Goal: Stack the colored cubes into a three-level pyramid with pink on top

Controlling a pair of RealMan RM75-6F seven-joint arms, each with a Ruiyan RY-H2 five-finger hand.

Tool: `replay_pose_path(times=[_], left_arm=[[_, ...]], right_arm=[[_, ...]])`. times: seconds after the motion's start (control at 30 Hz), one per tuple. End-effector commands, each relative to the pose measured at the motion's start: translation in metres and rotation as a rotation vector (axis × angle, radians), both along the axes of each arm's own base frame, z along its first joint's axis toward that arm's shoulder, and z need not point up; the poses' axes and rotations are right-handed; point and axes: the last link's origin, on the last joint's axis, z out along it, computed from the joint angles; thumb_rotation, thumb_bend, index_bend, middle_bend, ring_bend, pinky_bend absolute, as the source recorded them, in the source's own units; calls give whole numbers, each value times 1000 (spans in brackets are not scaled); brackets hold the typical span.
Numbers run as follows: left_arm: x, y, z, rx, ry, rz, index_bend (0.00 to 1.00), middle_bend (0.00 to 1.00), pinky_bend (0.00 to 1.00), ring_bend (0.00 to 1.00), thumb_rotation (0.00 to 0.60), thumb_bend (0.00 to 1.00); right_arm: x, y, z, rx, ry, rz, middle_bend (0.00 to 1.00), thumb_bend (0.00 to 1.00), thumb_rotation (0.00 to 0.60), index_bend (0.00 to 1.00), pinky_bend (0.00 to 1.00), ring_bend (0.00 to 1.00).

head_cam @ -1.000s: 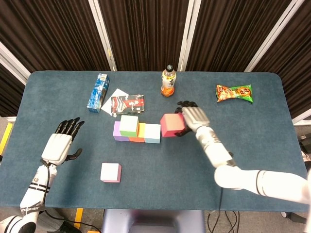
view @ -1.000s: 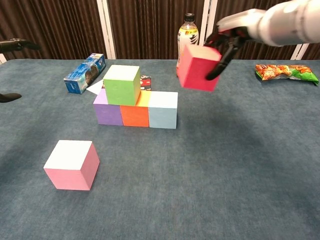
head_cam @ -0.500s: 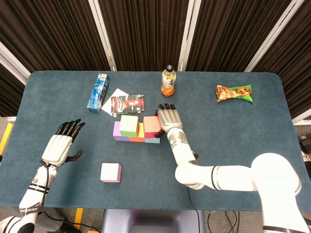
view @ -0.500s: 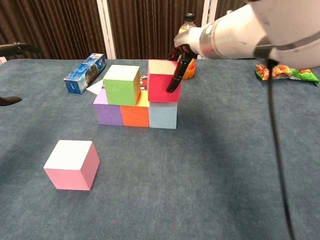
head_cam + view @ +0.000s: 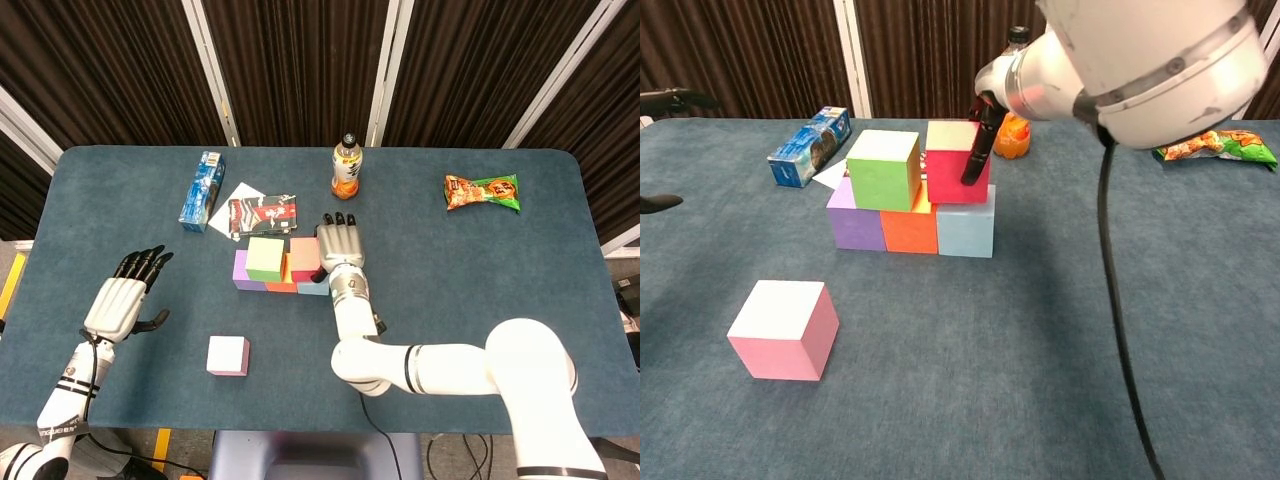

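From overhead, the right hand (image 5: 337, 243) now lies over the red cube (image 5: 304, 254), which a second ago hung well right of the row; its fingers hold the cube at the second level beside the green cube (image 5: 264, 257). Off to the left, the left hand (image 5: 122, 300) hovers with fingers spread, holding nothing. The pink cube (image 5: 228, 355) waits alone on the counter (image 5: 480, 280).

At chest height, red is held just above the orange cube (image 5: 909, 229) and pale blue cube (image 5: 966, 230), dark fingers (image 5: 981, 140) pressed to its side. Level two looks nearly complete; pink comes next.
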Motion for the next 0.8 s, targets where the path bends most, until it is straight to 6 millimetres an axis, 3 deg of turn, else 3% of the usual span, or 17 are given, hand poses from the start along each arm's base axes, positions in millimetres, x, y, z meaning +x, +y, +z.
replay_pose_path(times=[0.03,0.43,0.8], left_arm=[[-1,-1,-1,-4,-1,-3,73,0,75,0,600,303],[-4,-1,-1,-7,-13,5,73,0,74,0,600,305],[-5,-2,-1,-7,-16,8,73,0,74,0,600,304]], right_arm=[[1,0,-4,-6,4,-10,189,287,600,548,151,43],[6,0,-13,-19,-5,-23,190,287,600,509,132,42],[2,3,-18,4,3,-26,147,287,600,195,94,0]])
